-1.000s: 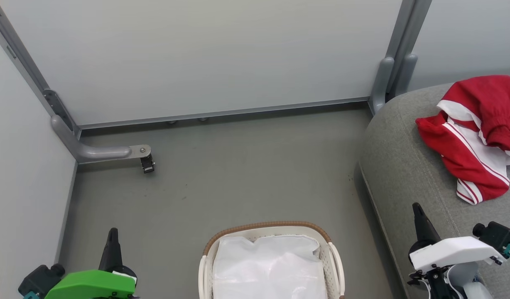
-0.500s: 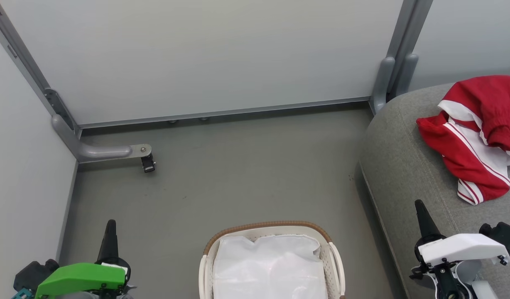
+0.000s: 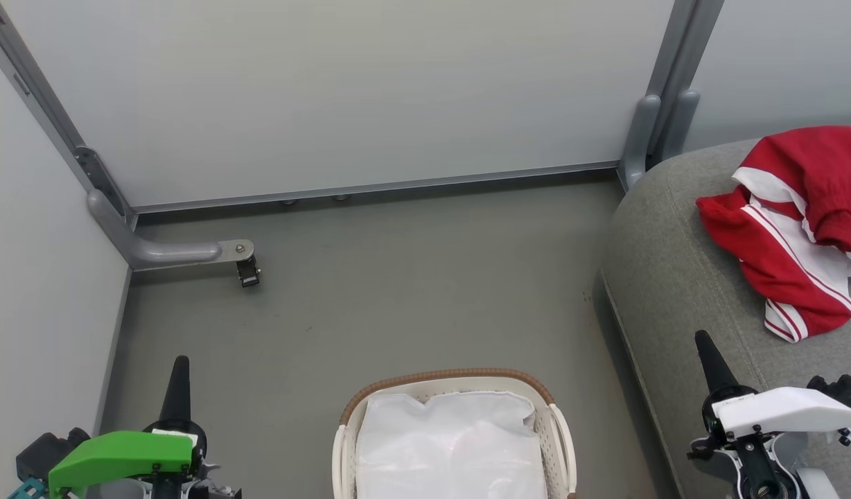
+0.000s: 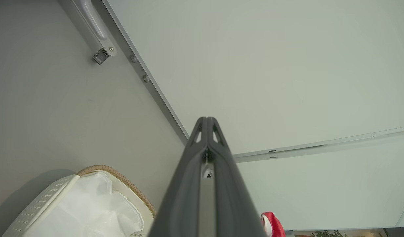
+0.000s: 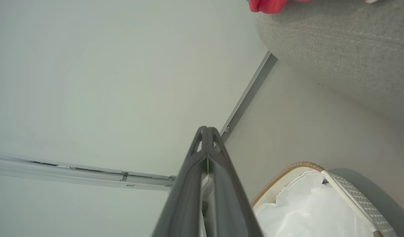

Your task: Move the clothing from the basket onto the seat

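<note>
Grey floor (image 3: 398, 291) runs up to pale panel walls (image 3: 342, 97); the oval white plastic basket (image 3: 448, 376) with brown woven rim holds its crumpled white cloth liner (image 3: 453, 443); the red clothing (image 3: 789, 235) with white striped trim lies heaped on the large grey fabric seat (image 3: 668, 277); the left gripper (image 3: 179, 367) and right gripper (image 3: 705, 343) each have their dark fingers pressed together; since a second ago both have drifted slightly outward, while basket and clothing lie unmoved.
</note>
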{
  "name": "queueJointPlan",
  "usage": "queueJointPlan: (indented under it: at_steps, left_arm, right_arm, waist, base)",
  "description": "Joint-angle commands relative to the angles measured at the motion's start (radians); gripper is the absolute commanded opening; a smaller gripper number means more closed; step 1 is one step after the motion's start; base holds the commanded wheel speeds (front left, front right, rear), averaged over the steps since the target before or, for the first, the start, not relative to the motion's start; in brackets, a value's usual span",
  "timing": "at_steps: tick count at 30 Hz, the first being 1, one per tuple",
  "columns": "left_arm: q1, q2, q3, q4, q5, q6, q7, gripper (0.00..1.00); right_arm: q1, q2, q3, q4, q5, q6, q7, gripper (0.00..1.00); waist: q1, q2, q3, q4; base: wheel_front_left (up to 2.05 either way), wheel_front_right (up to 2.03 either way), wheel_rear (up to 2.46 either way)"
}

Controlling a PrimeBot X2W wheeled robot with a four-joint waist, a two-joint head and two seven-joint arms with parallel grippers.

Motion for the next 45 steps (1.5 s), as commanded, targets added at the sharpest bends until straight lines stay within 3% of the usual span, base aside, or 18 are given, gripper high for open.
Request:
queueJointPlan:
  at_steps: [1, 45]
  left_arm:
    - [-0.027, 0.004, 0.007, -0.008, -0.025, -0.009, 0.006, 0.0]
    - [-0.069, 0.005, 0.051, -0.019, -0.323, -0.025, 0.097, 0.0]
  right_arm:
    - [-0.02, -0.006, -0.005, -0.013, 0.026, -0.001, 0.006, 0.0]
    - [-0.023, -0.008, -0.041, -0.032, 0.378, -0.001, 0.095, 0.0]
  waist:
    - [0.0, 0.0075, 0.0, 0.0]
    - [0.0, 0.0116, 0.003, 0.007]
  base:
    - [0.0, 0.0, 0.0]
    - [0.0, 0.0, 0.0]
